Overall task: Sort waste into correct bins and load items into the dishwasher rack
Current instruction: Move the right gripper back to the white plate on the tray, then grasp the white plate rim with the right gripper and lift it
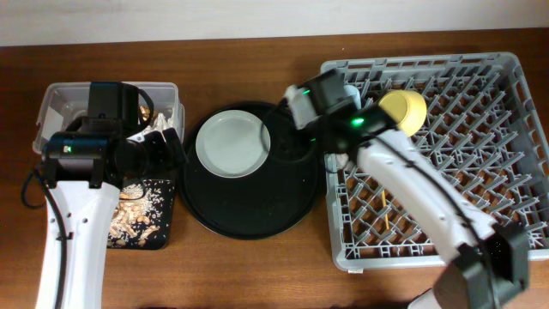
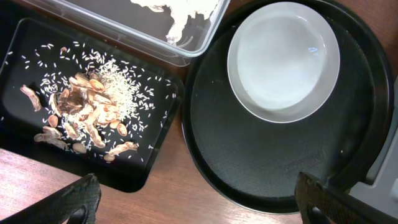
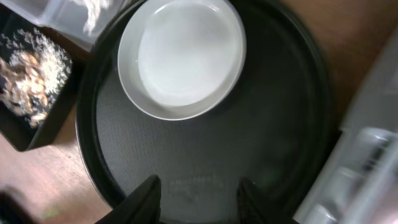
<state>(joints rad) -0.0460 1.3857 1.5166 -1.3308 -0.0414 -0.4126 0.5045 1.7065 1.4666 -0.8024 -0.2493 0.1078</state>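
The pale grey plate (image 1: 232, 143) lies flat on the round black tray (image 1: 249, 215). The right hand (image 3: 198, 199) hangs over the tray and the left hand (image 2: 202, 208) beside it, both apart and empty. I think the low rim gives little grip, so the plate may slide or drop.

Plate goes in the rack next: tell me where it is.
Overhead, the grey plate lies upper-left on the round black tray, mid-table, left of the rack.
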